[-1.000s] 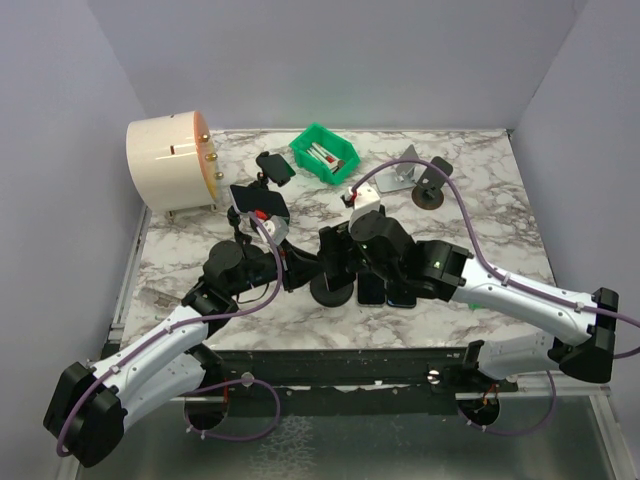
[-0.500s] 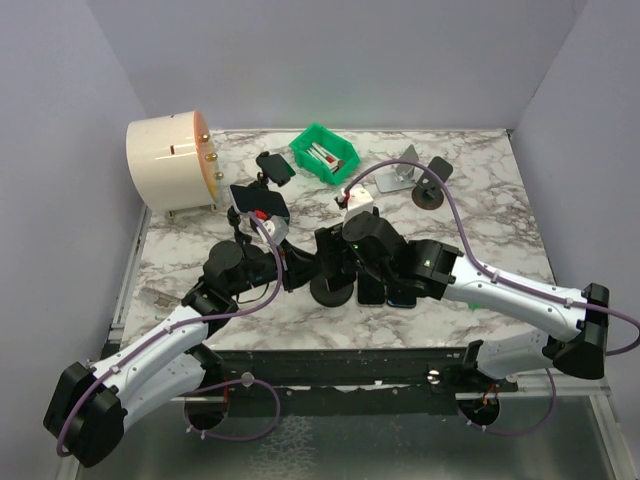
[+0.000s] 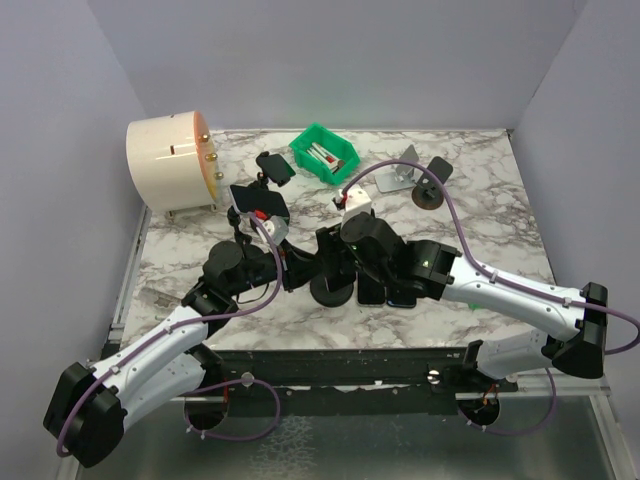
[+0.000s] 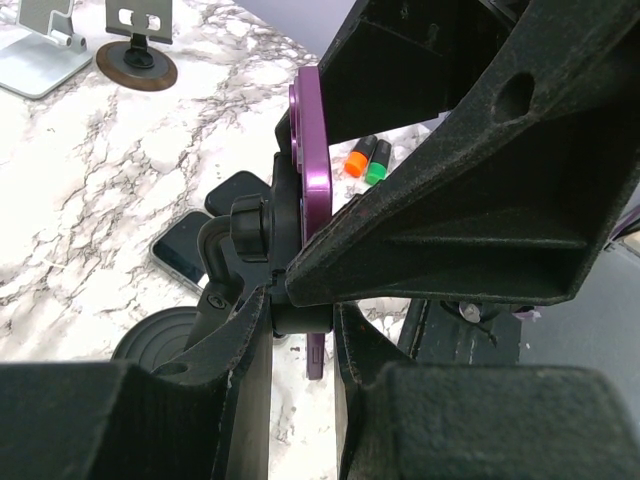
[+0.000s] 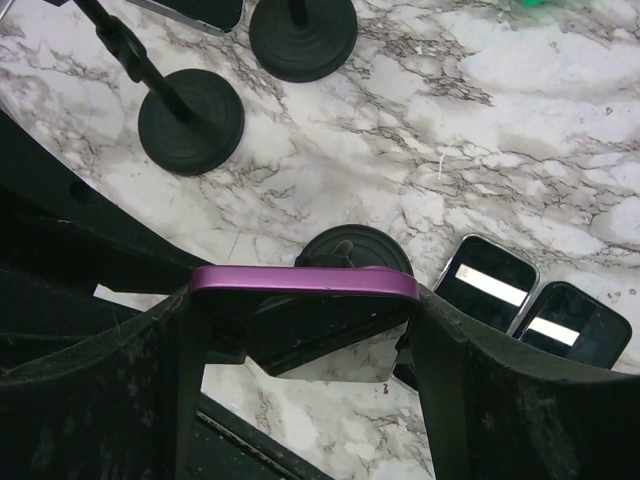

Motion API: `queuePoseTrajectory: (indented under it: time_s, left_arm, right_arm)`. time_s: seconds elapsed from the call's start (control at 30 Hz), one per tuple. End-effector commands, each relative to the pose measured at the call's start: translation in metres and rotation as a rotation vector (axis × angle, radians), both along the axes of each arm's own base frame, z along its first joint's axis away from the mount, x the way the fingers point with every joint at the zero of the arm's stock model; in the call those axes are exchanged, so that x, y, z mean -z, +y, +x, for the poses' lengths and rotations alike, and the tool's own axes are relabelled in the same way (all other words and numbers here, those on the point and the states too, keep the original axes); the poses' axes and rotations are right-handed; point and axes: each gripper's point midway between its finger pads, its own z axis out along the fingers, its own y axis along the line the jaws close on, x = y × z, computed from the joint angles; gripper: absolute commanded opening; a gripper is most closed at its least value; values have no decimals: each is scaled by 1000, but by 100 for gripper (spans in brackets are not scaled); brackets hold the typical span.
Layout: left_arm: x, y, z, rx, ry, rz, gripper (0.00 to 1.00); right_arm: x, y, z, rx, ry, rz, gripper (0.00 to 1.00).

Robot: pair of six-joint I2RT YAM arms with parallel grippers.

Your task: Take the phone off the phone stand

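The purple phone stands edge-up on the black phone stand, whose round base shows just behind it. My right gripper straddles the phone, and each finger touches one end of it. In the left wrist view the phone is seen edge on, above the stand's ball joint and base. My left gripper is shut on a short black bar of the stand's stem. From above, the two grippers meet over the stand's base, and the phone is hidden under the right gripper.
Dark phones lie flat right of the stand. Two more black stands sit further back. A green bin, a cream drum, a silver stand and a brown-based stand line the back.
My right gripper has slid slightly left over the stand and its fingers have narrowed onto the phone's ends. The left arm has not moved.
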Motion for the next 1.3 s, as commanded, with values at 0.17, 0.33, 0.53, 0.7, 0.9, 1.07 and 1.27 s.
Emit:
queuePoseTrajectory:
  time_s: [0.17,0.33,0.53,0.7,0.9,1.07,1.27]
  left_arm:
    - [-6,3,-9,9,-58,-21,0]
    - [-6,5,-8,-6,-59,-20,0]
    - [-4,7,-7,-21,-44,-14,0]
    - [-1,7,-7,-24,-20,-18,0]
    - [2,2,-12,17,32,-26,0]
    - [1,-2,-20,60,66,-52,0]
    - [-5,1,-21,51,61,-82,0]
  right_arm:
    - [9,-23,13,114,-60,-84,15]
    - [17,-32,15,147,-67,-117,0]
    - [22,-41,16,181,-72,-137,0]
    - [22,-48,17,202,-77,-136,0]
    - [28,-57,15,213,-59,-122,0]
    - [29,-59,13,205,-51,-112,0]
    - [32,-61,9,200,-43,-104,0]
